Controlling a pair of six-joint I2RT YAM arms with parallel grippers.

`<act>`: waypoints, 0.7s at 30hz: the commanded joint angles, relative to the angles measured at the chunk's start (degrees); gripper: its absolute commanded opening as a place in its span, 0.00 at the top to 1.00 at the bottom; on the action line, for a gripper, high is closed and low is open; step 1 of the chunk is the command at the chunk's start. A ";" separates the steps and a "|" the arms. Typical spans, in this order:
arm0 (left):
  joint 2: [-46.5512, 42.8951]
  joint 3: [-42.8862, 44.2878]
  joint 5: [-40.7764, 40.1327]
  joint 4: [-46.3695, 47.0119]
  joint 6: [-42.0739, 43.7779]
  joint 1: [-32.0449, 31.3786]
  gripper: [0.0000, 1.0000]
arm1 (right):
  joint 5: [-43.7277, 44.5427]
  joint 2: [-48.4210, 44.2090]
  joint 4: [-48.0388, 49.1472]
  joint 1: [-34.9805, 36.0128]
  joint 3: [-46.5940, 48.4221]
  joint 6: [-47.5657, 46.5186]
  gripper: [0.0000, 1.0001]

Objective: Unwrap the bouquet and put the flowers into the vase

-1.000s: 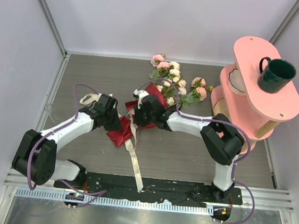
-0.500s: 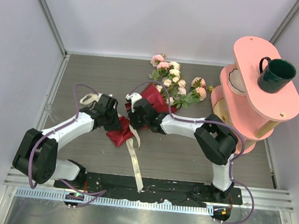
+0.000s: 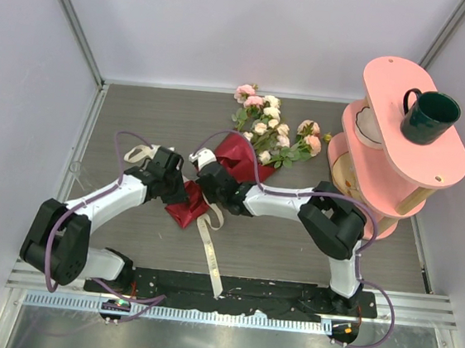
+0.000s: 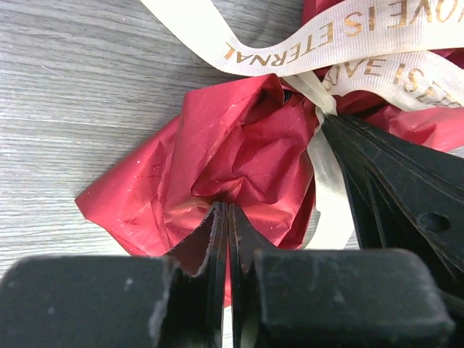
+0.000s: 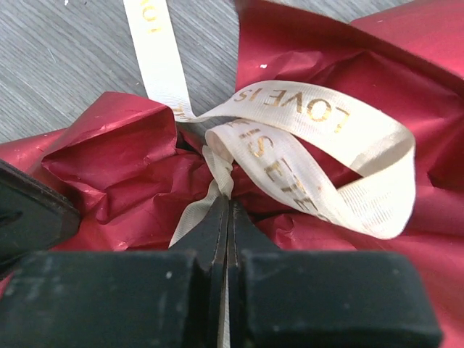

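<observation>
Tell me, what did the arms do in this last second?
The right end effector slid left toward the other arm and pinched the ribbon at its knot. The left end effector kept its grip on the red paper; flowers and mug stayed put.

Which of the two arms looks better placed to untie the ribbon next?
The right. The right gripper is shut on the ribbon right at its knot, so it can probably pull it loose. The left gripper only pinches the red paper at its lower end, likely anchoring it.
</observation>
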 commanded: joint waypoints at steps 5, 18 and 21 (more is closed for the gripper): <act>1.18 -1.20 -1.89 -0.82 -0.05 -0.16 0.94 | 7.81 -8.75 9.15 -0.19 -5.54 -1.60 0.99; -0.66 -0.23 -4.17 -2.83 1.18 -0.16 0.94 | 4.12 -13.76 12.67 -0.19 -9.76 6.22 0.99; -1.01 0.30 -4.70 -3.54 1.80 -0.16 0.93 | 1.40 -17.17 15.22 -0.19 -12.21 8.15 0.99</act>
